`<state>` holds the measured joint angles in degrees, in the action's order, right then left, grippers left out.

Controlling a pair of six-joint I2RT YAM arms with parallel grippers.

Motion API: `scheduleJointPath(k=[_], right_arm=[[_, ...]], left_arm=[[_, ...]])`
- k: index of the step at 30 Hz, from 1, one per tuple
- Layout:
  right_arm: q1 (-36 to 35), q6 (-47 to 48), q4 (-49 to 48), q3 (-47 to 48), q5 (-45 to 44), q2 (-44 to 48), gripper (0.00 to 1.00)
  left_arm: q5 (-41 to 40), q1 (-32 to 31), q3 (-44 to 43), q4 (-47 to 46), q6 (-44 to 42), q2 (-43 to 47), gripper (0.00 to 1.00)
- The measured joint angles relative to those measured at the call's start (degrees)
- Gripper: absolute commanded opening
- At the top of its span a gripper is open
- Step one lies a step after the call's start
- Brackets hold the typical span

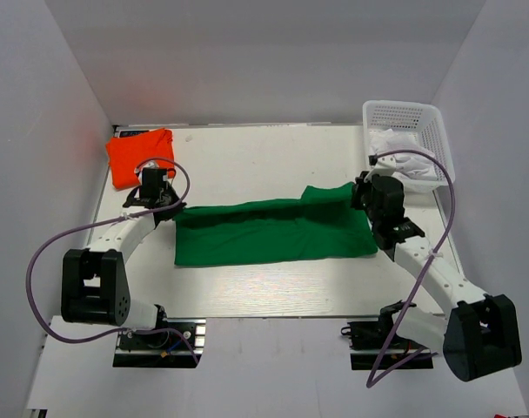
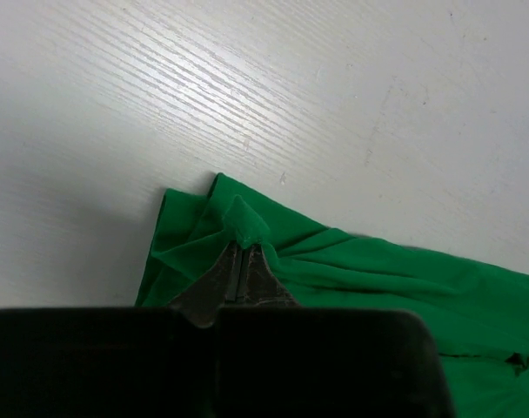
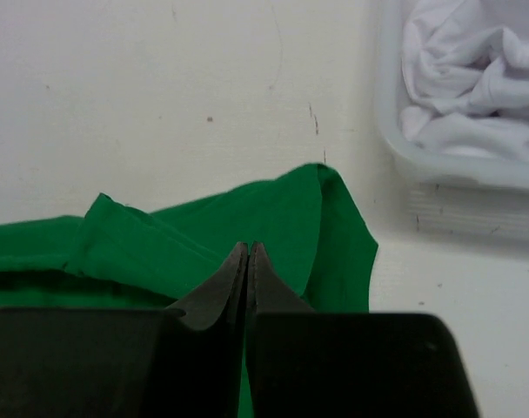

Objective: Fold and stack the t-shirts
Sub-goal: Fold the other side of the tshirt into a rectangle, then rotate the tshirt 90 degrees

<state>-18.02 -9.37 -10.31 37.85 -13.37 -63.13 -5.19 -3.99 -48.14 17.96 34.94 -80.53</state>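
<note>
The bright green t-shirt (image 1: 273, 233) lies as a long band across the middle of the table. My left gripper (image 1: 166, 206) is at its far left corner; in the left wrist view it (image 2: 244, 244) is shut on a pinched-up tuft of the green cloth (image 2: 378, 279). My right gripper (image 1: 360, 193) is at the shirt's far right corner; in the right wrist view it (image 3: 249, 248) is shut, with the green cloth (image 3: 204, 244) right at its tips and showing in the slit between the fingers. The orange-red t-shirt (image 1: 138, 157) lies folded at the far left.
A white lattice basket (image 1: 404, 113) holding crumpled white cloth (image 1: 408, 161) stands at the far right, close behind my right gripper; its wall (image 3: 395, 148) shows in the right wrist view. White walls enclose the table on three sides.
</note>
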Motion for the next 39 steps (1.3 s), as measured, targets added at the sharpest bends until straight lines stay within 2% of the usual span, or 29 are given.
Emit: scheduleJointPath(k=[4,6,8,9,10,11,12,14,17,19,20,21,22,27,33,39], right_arm=[[0.0,-1.75,0.44,-3.85,0.59,0.68,0.0],[0.0,-3.02,0.68,-6.23,1.38,0.74,0.02],[0.0,-4.96,1.18,-8.55,2.12,1.01,0.17],[0.0,-6.01,1.68,-9.68,2.47,1.4,0.29],[0.0,-7.26,2.95,-10.82,2.91,2.16,0.46],[0.0,-8.5,4.5,-11.93,3.39,3.39,0.58],[0.0,-9.7,5.92,-13.05,3.72,4.96,0.63],[0.0,-11.34,9.66,-15.5,4.81,9.84,0.68],[0.0,-12.52,14.23,-17.77,7.28,17.33,0.71],[0.0,-12.39,14.73,-17.77,8.83,20.11,0.77],[0.0,-12.07,14.19,-17.4,10.16,20.28,0.8],[0.02,-11.52,13.07,-16.81,11.72,19.78,0.9],[0.0,-11.06,12.07,-15.63,13.68,18.4,0.9],[-0.02,-9.57,5.18,-6.69,21.86,2.01,0.9],[-0.04,-9.9,1.03,3.78,26.82,-19.93,0.9],[-0.24,-10.58,-0.17,5.99,33.14,-29.53,0.9]], left_arm=[[0.74,0.0,0.61,-0.5,0.52,0.11,0.0],[1.2,0.0,2.25,-0.39,1.4,0.44,0.1],[1.16,0.0,3.91,0.59,2.58,0.68,0.11],[1.03,0.0,4.74,1.77,3.65,0.9,0.14],[0.83,-0.04,5.46,2.99,4.52,1.29,0.25],[0.5,-0.07,6.16,4.26,5.27,1.84,0.49],[0.13,-0.09,7.02,5.73,6.1,2.78,0.64],[-0.59,-0.11,8.46,9.03,8.48,5.16,1.0],[-1.88,-0.09,10.1,13.16,11.61,9.88,1.0],[-2.51,-0.11,10.25,14.78,12.5,13.22,1.0],[-2.67,-0.11,10.08,14.73,12.74,14.64,1.0],[-2.64,-0.11,9.81,14.27,12.83,15.61,1.0],[-2.21,-0.11,9.51,13.35,12.72,16.28,1.0],[3.52,-0.39,8.22,5.4,11.43,15.37,1.0],[9.77,-0.61,6.34,-1.75,9.05,6.88,1.0],[11.13,-0.63,6.27,-2.67,7.52,-1.2,1.0]])
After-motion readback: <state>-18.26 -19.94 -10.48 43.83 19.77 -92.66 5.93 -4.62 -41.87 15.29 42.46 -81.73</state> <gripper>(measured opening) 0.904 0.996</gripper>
